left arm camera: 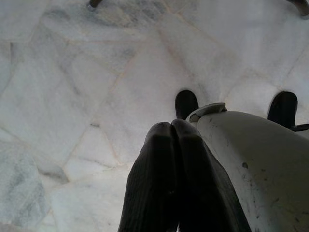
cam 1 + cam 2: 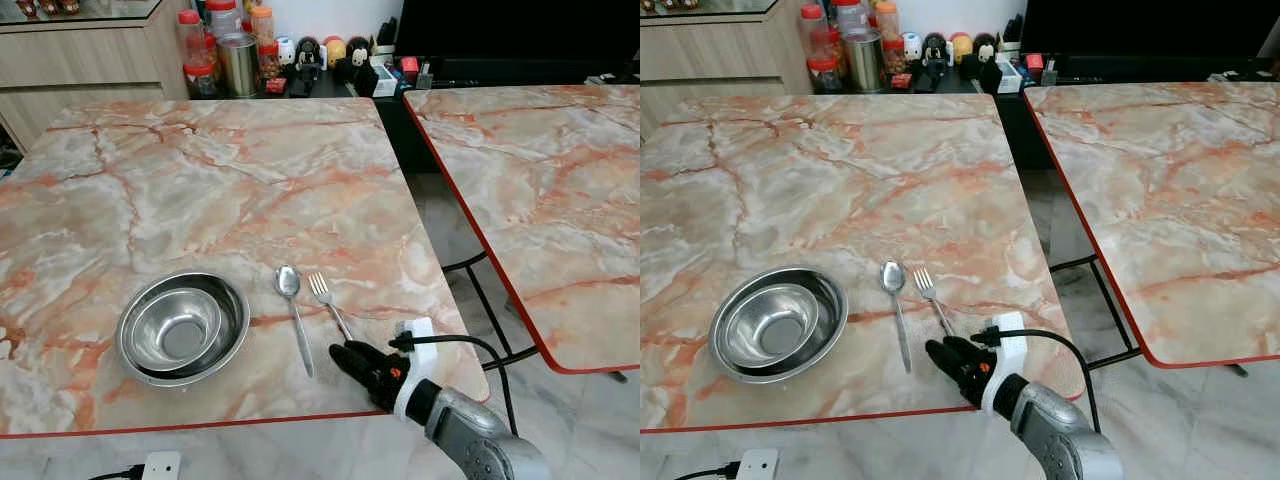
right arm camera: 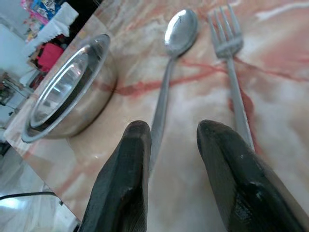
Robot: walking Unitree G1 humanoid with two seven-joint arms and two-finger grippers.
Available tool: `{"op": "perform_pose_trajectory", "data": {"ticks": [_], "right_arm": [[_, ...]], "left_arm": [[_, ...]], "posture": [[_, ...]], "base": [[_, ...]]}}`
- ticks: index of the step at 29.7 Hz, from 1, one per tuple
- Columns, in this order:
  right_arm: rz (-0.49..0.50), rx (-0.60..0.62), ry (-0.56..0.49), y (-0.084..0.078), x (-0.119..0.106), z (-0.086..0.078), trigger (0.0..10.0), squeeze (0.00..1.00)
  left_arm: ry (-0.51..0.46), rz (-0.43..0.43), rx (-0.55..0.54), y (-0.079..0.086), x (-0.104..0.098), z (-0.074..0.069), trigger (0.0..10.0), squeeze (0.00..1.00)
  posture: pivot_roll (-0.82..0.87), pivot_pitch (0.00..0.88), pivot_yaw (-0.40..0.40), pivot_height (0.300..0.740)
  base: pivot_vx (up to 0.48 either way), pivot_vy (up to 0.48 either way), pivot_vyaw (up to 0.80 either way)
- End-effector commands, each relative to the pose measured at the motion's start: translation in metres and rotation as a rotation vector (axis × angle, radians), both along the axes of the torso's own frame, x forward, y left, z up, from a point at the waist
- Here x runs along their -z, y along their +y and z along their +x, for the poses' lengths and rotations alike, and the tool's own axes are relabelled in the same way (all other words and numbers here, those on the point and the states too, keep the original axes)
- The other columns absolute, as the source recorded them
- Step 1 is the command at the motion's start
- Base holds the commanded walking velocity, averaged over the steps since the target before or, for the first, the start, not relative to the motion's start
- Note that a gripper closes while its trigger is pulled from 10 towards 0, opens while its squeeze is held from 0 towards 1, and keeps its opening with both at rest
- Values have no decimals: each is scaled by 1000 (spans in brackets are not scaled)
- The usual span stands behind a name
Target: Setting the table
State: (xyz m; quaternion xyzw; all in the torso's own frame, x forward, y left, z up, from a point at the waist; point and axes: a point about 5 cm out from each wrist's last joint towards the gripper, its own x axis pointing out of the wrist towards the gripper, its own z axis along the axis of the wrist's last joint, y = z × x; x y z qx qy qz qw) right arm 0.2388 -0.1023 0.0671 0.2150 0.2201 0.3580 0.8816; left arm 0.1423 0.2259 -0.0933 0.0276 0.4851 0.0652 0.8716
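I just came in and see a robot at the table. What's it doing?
It is setting the table. The right gripper sits low over the marble table, jaws open, at the handle ends of a fork and a spoon lying side by side. Two nested steel bowls sit left of the spoon. The left gripper hangs idle, jaws shut, above the floor.

We lose the fork's (image 2: 330, 304) handle end under the right gripper (image 2: 352, 362), at five o'clock from its tines. In the right wrist view the finger (image 3: 241, 183) covers the lower handle, and the other finger hides the spoon's (image 3: 171, 67) handle tip. The right-hand table (image 2: 540, 190) runs off the frame at three o'clock. The jars (image 2: 225, 45) at twelve o'clock are cropped, labels too small to read. The left gripper's (image 1: 172, 145) fingers are cut off at six o'clock.
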Motion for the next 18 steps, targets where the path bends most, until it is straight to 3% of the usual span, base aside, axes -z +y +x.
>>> {"op": "perform_pose_trajectory", "data": {"ticks": [1, 3, 5, 7, 14, 18], "right_arm": [[0, 2, -20, -1, -3, 2, 10000, 0], [0, 2, -20, -1, -3, 2, 10000, 0], [33, -1, -105, 1, -24, 7, 10000, 0], [45, 3, -137, 0, -30, 9, 10000, 0], [171, 175, -323, -8, -76, 33, 10000, 0], [31, 370, -402, -19, -83, 55, 10000, 0]], "left_arm": [[106, -18, 4, -7, 10, -24, 10000, 0], [106, -18, 4, -7, 10, -24, 10000, 0], [110, -21, 1, -8, 11, -26, 10000, 0], [110, -21, 2, -8, 11, -26, 10000, 0], [98, -19, 2, -8, 10, -23, 10000, 0], [69, -17, -13, -6, 8, -18, 10000, 0]], "posture": [[-67, 96, -28, 740], [-67, 96, -28, 740], [-71, 96, -26, 740], [-71, 96, -26, 740], [-77, 93, -21, 740], [-78, 91, -21, 740]], "base": [[0, 0, 0], [0, 0, 0], [0, 0, 0], [0, 0, 0], [0, 0, 0], [0, 0, 0]]}}
